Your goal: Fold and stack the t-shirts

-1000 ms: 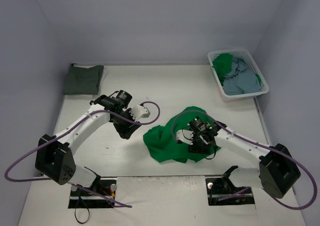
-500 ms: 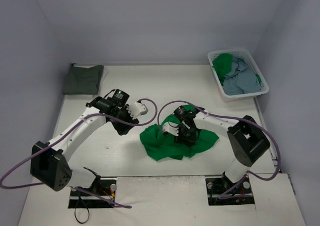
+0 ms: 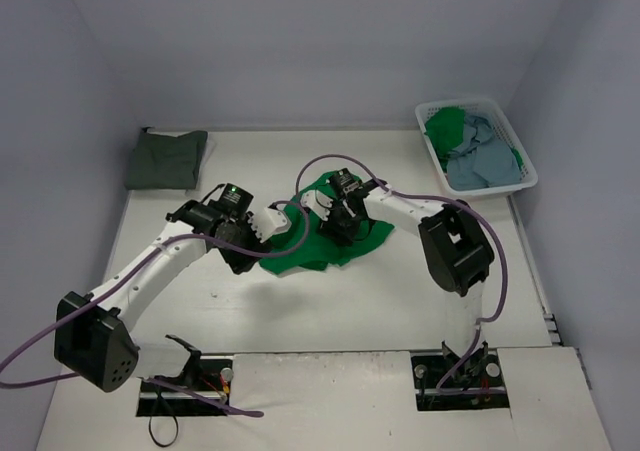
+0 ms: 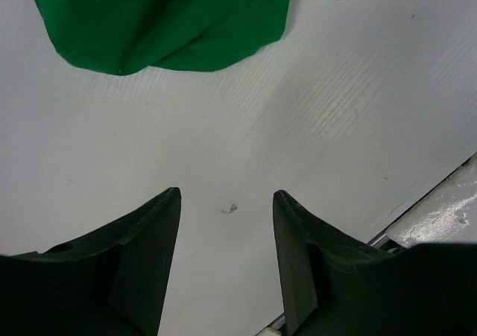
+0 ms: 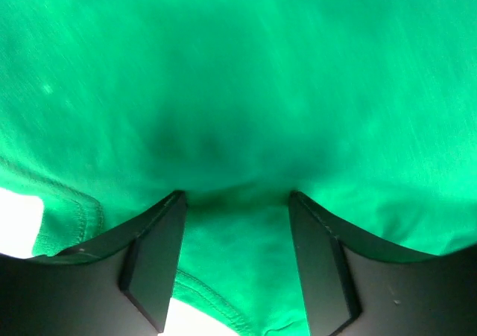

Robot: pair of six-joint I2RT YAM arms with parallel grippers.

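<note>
Where it bunches, green t-shirt (image 5: 238, 75), soft knit

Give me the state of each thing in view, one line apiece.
green t-shirt, unfolded and rumpled on the table.
dark t-shirt, folded, far left corner.
basket, holding a light blue t-shirt and a second green shirt, both unfolded.
left gripper, open, empty, above the table.
right gripper, open, pressed on the green t-shirt.

Lab enclosure: bare white walls (image 3: 300, 51), white table (image 3: 330, 316).
</note>
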